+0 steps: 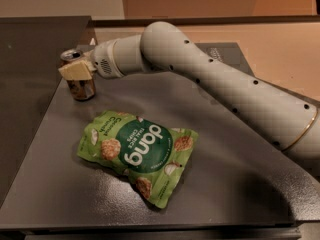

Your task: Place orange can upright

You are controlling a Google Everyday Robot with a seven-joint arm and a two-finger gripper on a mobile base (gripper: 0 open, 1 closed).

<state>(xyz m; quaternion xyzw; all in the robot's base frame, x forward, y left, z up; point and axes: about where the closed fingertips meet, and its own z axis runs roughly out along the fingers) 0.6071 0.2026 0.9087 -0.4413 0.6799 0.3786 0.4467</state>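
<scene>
Dark grey speckled table [240,184] fills the view, tan floor [280,44] beyond it; the white arm [215,79] reaches across from the right; a green snack bag [137,154] lies flat mid-table; the orange can [81,89] stands upright near the far-left corner, the gripper [75,68] opening at its top.

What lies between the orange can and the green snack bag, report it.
Only bare grey tabletop in the camera view; the gripper is up at the orange can.
</scene>
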